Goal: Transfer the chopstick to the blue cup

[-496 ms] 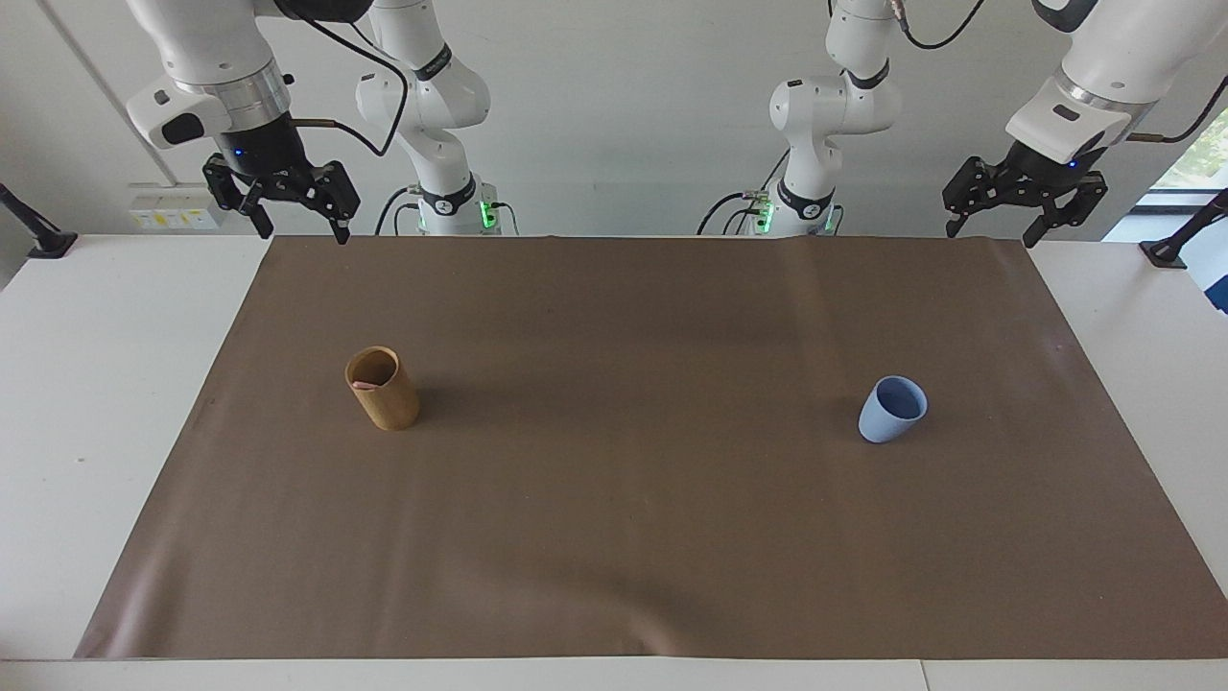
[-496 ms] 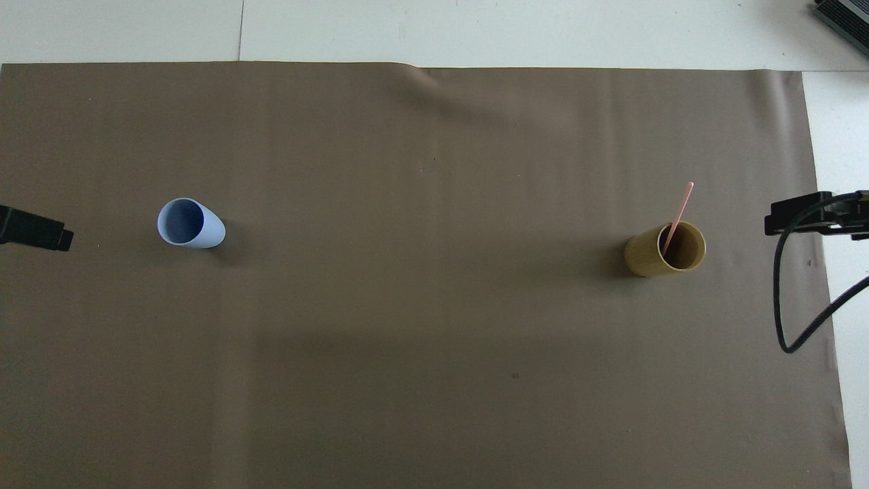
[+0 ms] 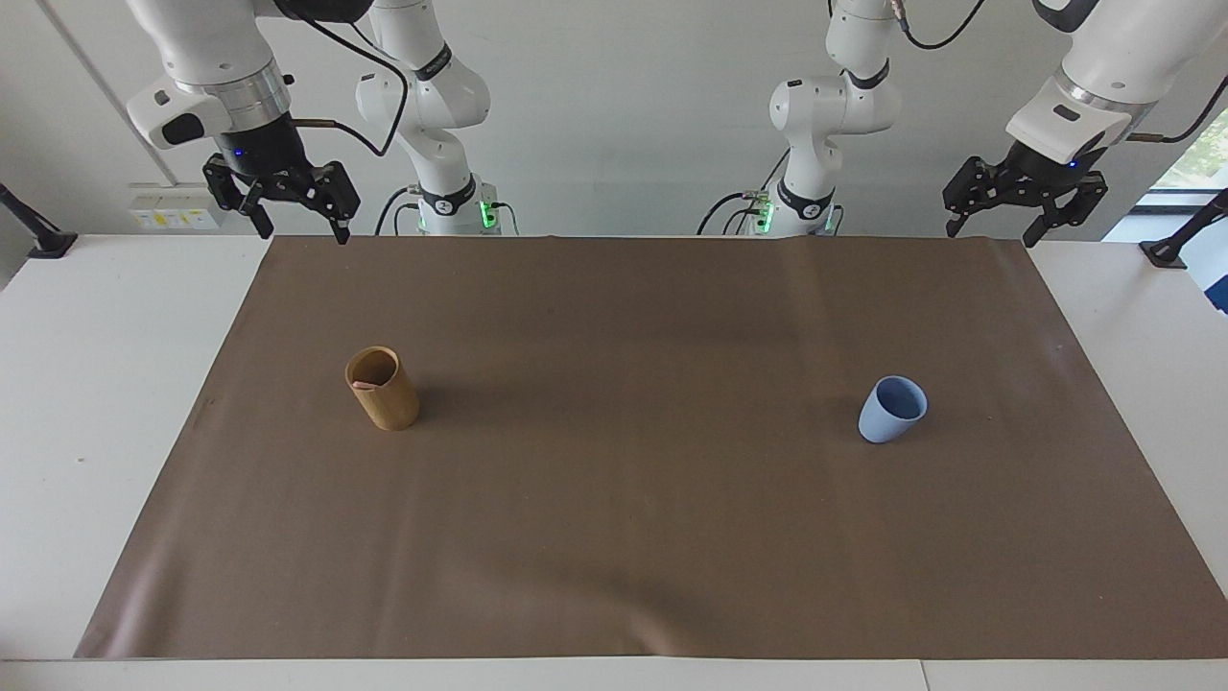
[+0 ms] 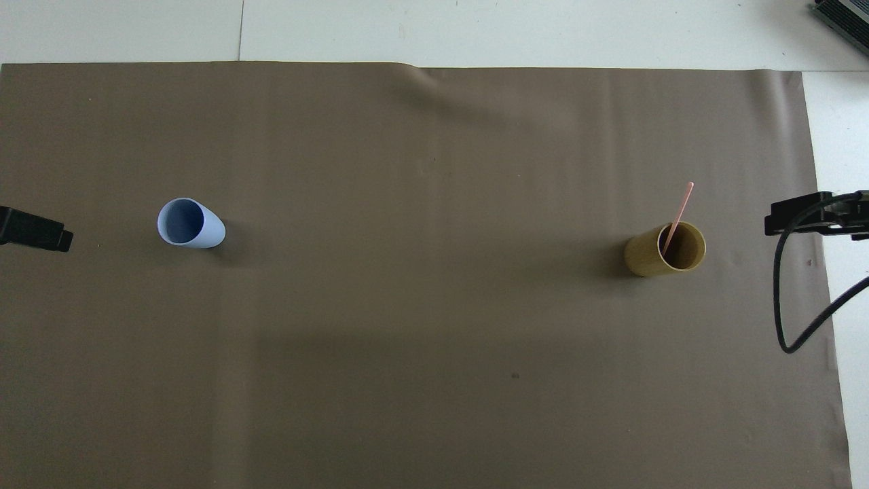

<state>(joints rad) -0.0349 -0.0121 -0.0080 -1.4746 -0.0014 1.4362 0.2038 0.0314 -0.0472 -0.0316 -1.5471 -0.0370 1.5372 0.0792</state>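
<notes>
A single pink chopstick (image 4: 679, 212) stands tilted in the tan bamboo-coloured cup (image 4: 665, 249), toward the right arm's end of the table. In the facing view only its tip (image 3: 364, 385) shows at that cup's (image 3: 382, 388) rim. The blue cup (image 3: 892, 409) stands empty toward the left arm's end and also shows in the overhead view (image 4: 191, 223). My right gripper (image 3: 302, 233) is open and empty, raised over the mat's right end, about midway between front and back. My left gripper (image 3: 990, 235) is open and empty, raised over the mat's left end, about midway between front and back. Both arms wait, well apart from the cups.
A brown mat (image 3: 614, 537) covers most of the white table (image 3: 86, 384). The two cups stand about equally near to the robots, with a wide stretch of bare mat between them. A black cable (image 4: 787, 319) hangs from the right arm.
</notes>
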